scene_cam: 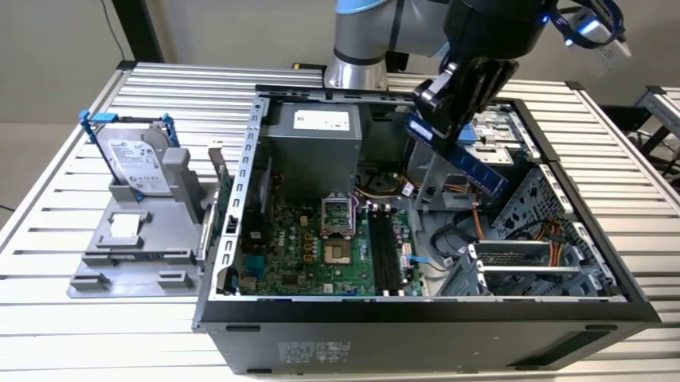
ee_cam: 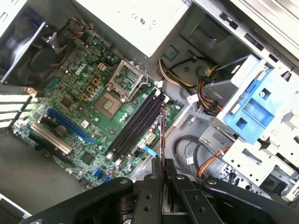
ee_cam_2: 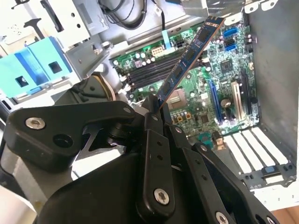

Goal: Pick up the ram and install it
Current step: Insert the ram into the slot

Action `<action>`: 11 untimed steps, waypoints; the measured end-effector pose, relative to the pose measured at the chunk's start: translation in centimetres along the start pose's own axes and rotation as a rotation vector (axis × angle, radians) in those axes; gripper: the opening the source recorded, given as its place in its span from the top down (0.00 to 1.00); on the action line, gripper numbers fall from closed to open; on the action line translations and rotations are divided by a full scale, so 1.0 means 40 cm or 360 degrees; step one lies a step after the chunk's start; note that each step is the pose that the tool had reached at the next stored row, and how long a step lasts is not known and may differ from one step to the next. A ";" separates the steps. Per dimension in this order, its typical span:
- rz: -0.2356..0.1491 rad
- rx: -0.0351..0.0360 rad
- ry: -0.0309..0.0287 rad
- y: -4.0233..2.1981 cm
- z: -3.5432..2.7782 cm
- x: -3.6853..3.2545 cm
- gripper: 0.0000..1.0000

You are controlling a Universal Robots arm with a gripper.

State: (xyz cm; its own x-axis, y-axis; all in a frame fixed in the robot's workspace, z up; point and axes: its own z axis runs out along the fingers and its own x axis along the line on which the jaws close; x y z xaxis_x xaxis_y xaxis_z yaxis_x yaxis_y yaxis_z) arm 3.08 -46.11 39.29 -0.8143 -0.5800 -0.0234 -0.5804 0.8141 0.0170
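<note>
The ram [scene_cam: 467, 163] is a long, thin dark board with black chips. My gripper [scene_cam: 434, 111] is shut on it partway along its length, and it hangs tilted above the right part of the open computer case [scene_cam: 244, 159]. In the second wrist view the ram [ee_cam_2: 187, 58] sticks out from the fingertips [ee_cam_2: 150, 119] over the motherboard. In the first wrist view the ram [ee_cam: 162, 137] is seen edge-on, beside and a little off the long black memory slots [ee_cam: 135, 123]. Those slots [scene_cam: 383, 255] lie lower in the case, toward the exterior view's left of the stick.
A silver hard drive with blue rails [scene_cam: 138, 163] stands on a grey fixture [scene_cam: 127, 263] at the exterior view's left. Inside the case are a power supply [scene_cam: 314, 131], a CPU socket [scene_cam: 334, 219], orange cables [ee_cam: 212, 163], a blue drive bay [ee_cam: 252, 107] and a metal drive cage [scene_cam: 531, 263].
</note>
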 end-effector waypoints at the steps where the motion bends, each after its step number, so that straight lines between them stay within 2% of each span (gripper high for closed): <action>1: 0.0012 0.0000 -0.00002 0.000 0.000 0.000 1.00; 11: 0.0125 0.0003 -0.00021 0.000 0.000 0.000 1.00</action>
State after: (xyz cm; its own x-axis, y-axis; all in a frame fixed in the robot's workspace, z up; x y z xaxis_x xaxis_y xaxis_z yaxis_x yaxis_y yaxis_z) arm 3.07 -46.11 39.29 -0.8573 -0.5142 -0.0234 -0.5146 0.8572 0.0170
